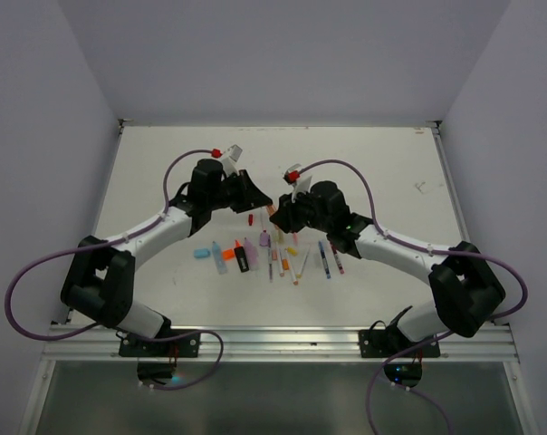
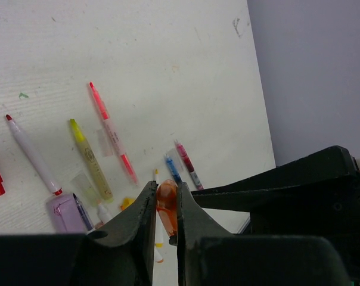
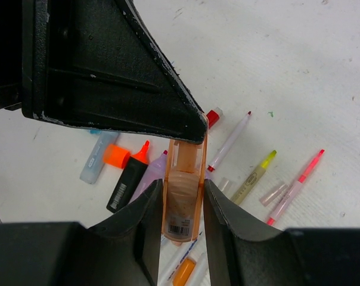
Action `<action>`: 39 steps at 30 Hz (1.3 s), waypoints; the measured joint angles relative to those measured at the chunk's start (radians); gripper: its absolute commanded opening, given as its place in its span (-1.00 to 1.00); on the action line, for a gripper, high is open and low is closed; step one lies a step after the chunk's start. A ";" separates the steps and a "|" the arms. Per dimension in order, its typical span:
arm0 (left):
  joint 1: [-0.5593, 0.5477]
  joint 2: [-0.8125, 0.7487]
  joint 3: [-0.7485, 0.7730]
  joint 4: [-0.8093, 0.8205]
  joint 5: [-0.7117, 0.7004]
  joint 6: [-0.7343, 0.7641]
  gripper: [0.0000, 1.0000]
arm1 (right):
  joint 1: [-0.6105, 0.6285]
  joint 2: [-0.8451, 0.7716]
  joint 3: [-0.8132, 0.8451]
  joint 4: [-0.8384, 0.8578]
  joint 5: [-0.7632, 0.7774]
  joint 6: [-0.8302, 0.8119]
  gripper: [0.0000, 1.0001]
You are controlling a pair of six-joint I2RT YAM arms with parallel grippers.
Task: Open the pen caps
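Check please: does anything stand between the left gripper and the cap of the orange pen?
Nothing visible does. The left gripper is closed directly on the orange pen at its cap end, while the right gripper holds its body.

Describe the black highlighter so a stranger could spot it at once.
On the white table, find the row of pens near its middle. Near its left end lies the black highlighter, between an orange cap and a purple highlighter. It alone has a black body and bare orange tip.
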 measured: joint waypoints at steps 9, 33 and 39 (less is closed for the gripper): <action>-0.003 -0.054 -0.033 0.029 0.029 0.068 -1.00 | -0.001 -0.045 -0.022 0.010 -0.029 0.037 0.35; 0.056 -0.271 -0.149 0.412 0.454 0.198 -1.00 | -0.097 -0.209 -0.061 0.013 -0.517 0.058 -0.14; 0.055 -0.279 -0.166 0.460 0.489 0.196 -1.00 | -0.097 -0.209 -0.060 0.013 -0.540 0.059 -0.27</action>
